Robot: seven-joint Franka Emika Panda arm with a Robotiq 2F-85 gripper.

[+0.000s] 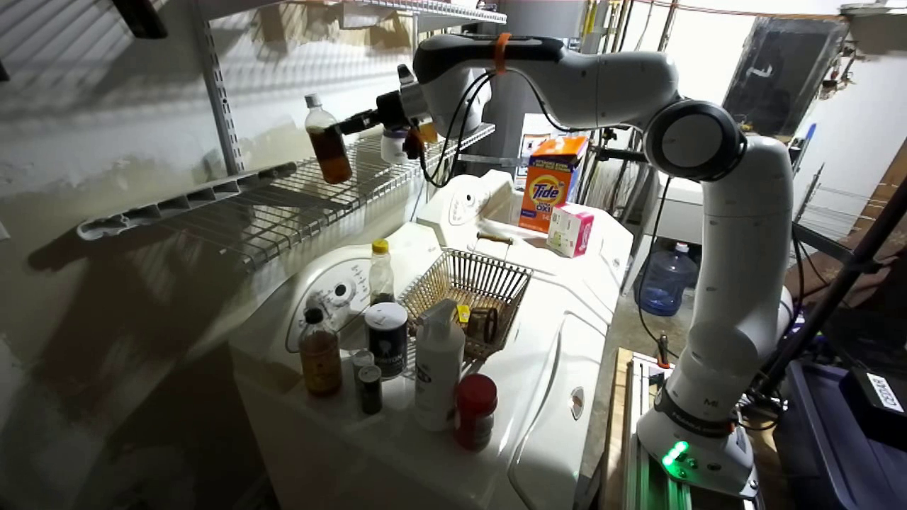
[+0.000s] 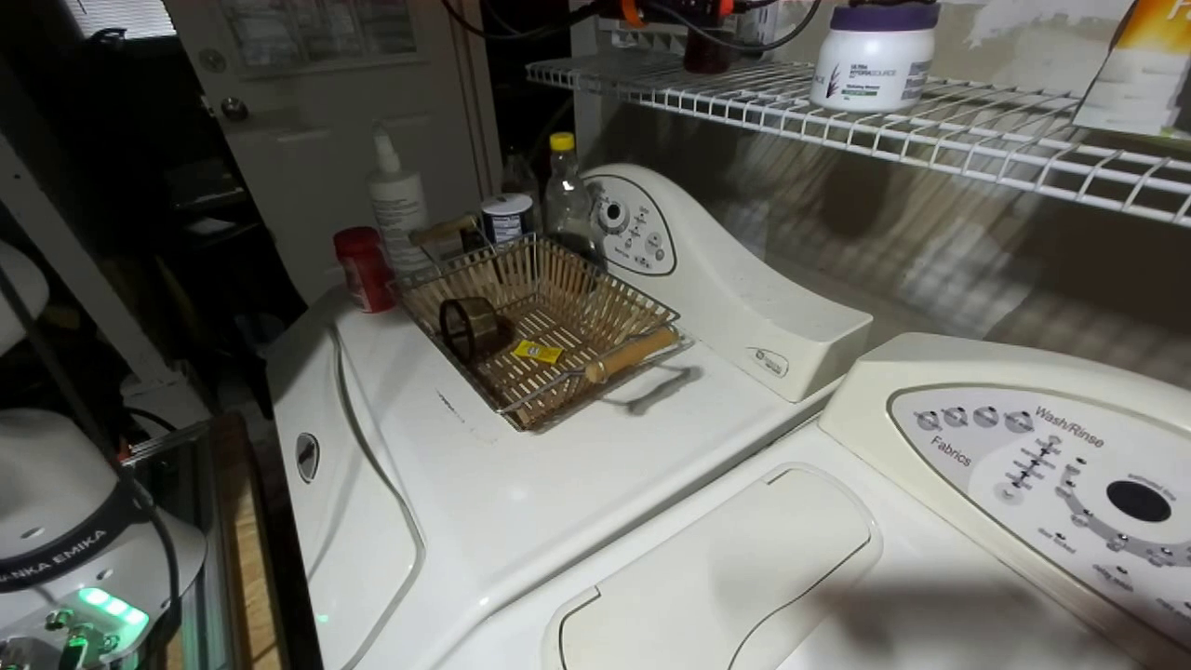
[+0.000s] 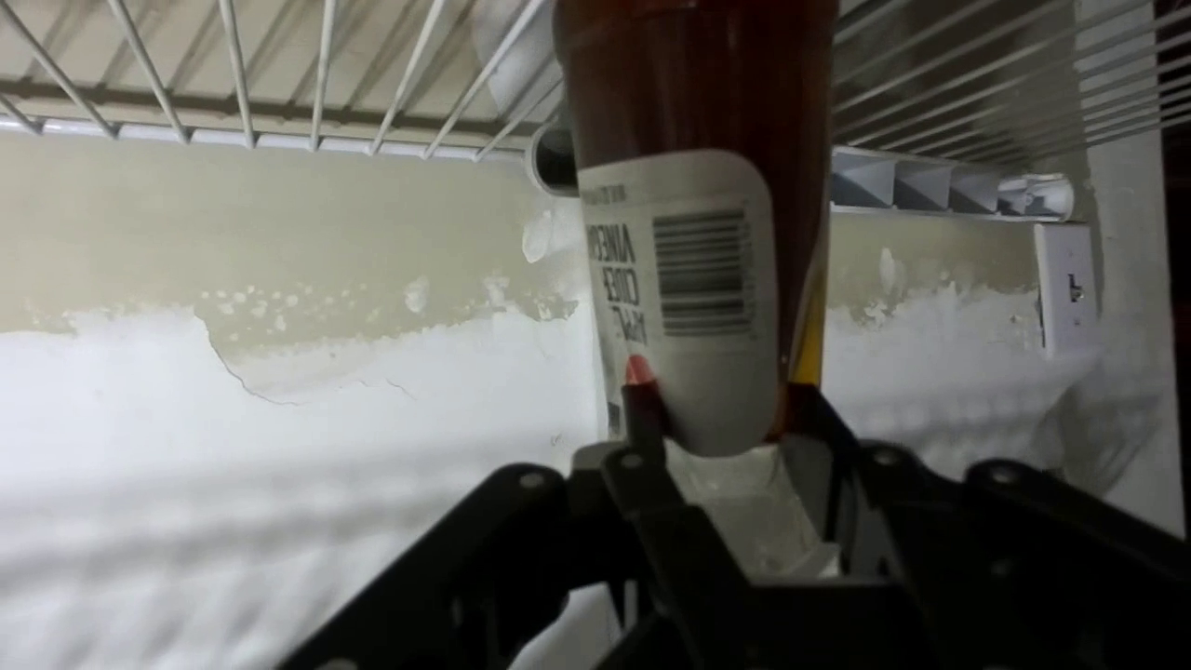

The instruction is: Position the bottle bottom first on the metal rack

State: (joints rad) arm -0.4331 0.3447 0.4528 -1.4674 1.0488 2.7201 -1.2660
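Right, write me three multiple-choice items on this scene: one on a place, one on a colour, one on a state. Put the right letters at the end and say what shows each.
1. Where is the Ultra Hydrasource jar?
A. On the floor
B. On the wire shelf
C. On the washing machine

2. What colour is the screw cap of the clear bottle beside the basket?
A. Yellow
B. Blue
C. Red

3. How does the hand hold the cider vinegar bottle?
A. Upside down
B. Flat on its side
C. Right way up

1: B, since an exterior view shows the jar standing on the bars.
2: A, since both exterior views show it bright yellow.
3: C, since an exterior view shows the bottle's pale top uppermost and the dark liquid below.
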